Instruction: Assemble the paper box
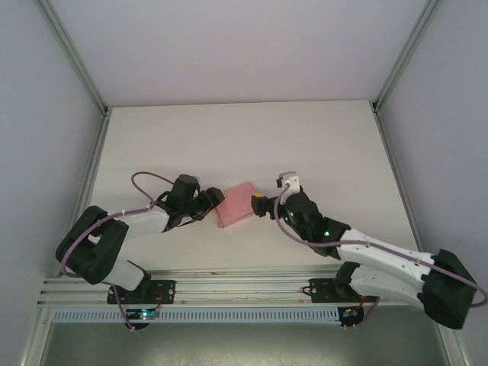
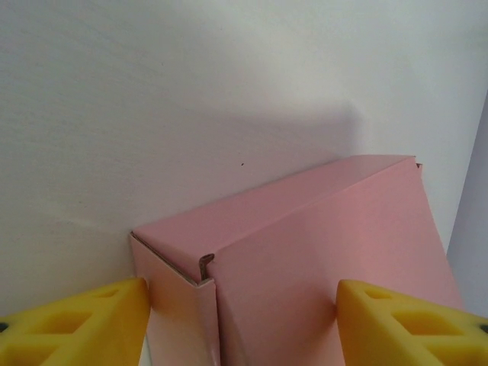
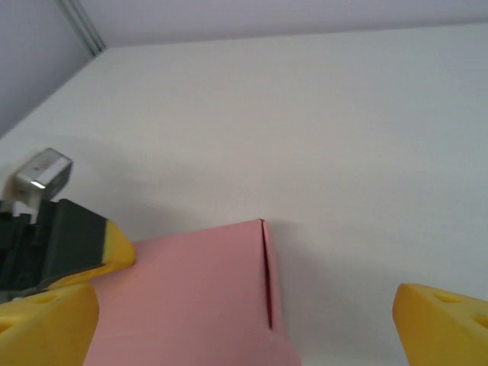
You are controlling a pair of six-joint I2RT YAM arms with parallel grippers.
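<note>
The pink paper box (image 1: 235, 204), folded into a shallow rectangular shape, is at the middle of the white table between both arms. My left gripper (image 1: 214, 204) meets it from the left. In the left wrist view the paper box (image 2: 305, 252) shows a corner with a tucked side flap. One yellow fingertip (image 2: 84, 320) presses the side wall and the other rests on the broad face, and my left gripper (image 2: 240, 324) is part open. My right gripper (image 1: 263, 204) is just right of the box, open wide. Its fingers (image 3: 442, 324) stand clear of the paper box (image 3: 191, 297).
The white table (image 1: 244, 137) is fenced by pale walls and aluminium posts at the back corners (image 1: 103, 107). A metal rail (image 1: 229, 288) runs along the near edge by the arm bases. The left gripper's black body and yellow tip (image 3: 91, 248) are just beyond the box in the right wrist view.
</note>
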